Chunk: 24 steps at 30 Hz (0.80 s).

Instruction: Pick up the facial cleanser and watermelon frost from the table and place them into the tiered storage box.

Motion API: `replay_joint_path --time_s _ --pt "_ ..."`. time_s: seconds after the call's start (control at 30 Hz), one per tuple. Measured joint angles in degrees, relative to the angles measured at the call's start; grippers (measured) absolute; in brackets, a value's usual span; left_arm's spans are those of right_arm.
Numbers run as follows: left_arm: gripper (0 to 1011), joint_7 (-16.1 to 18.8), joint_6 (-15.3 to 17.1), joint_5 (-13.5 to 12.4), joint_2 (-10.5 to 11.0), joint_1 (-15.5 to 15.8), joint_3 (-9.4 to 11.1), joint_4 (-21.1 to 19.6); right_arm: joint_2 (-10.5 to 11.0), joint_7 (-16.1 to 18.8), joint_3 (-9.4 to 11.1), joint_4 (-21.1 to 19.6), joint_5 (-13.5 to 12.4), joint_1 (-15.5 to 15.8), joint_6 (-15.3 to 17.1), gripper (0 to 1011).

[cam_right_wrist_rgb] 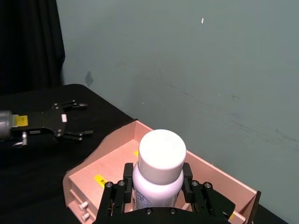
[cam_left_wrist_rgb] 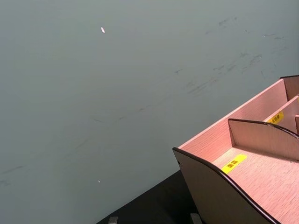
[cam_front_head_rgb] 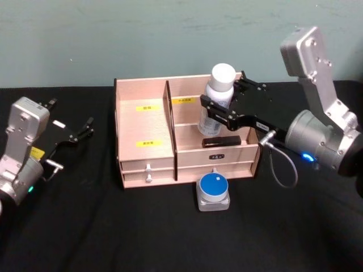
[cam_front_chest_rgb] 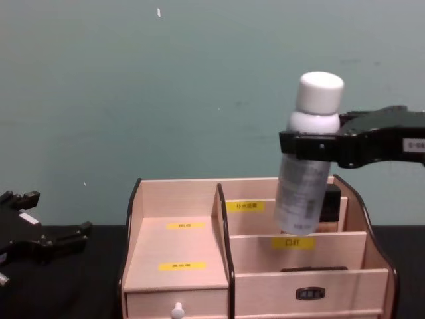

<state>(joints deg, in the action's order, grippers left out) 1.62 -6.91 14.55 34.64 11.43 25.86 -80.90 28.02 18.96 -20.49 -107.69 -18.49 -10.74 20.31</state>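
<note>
The facial cleanser (cam_front_head_rgb: 218, 93) is a white bottle with a white cap, held slightly tilted. My right gripper (cam_front_head_rgb: 220, 110) is shut on its body. Its base hangs over the rear right compartment of the tiered storage box (cam_front_head_rgb: 144, 122), about level with the rim in the chest view. I also see the facial cleanser (cam_front_chest_rgb: 307, 166) in the right gripper (cam_front_chest_rgb: 312, 143) from the chest, and the facial cleanser (cam_right_wrist_rgb: 159, 170) from the right wrist. The watermelon frost (cam_front_head_rgb: 214, 191), a small grey case with a blue round top, lies on the table before the box. My left gripper (cam_front_head_rgb: 72, 116) rests open at the far left.
A black cloth covers the table (cam_front_head_rgb: 85, 226), with a grey-green wall behind. A small black item (cam_front_head_rgb: 220, 141) lies in the box's middle right tier. The two left tiers of the storage box (cam_front_chest_rgb: 176, 246) hold nothing. Two drawers sit shut at its lower left front.
</note>
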Motion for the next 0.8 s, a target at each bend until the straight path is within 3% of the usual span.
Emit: replay_joint_path --time_s 0.27,0.8 --pt "1001 0.0 0.0 0.0 0.0 0.0 0.0 0.0 -2.5 -0.1 -1.7 4.7 1.7 -4.3 0.3 611" --pt "1001 0.0 0.0 0.0 0.0 0.0 0.0 0.0 -6.4 0.2 -3.5 11.8 4.0 -8.8 -0.3 611"
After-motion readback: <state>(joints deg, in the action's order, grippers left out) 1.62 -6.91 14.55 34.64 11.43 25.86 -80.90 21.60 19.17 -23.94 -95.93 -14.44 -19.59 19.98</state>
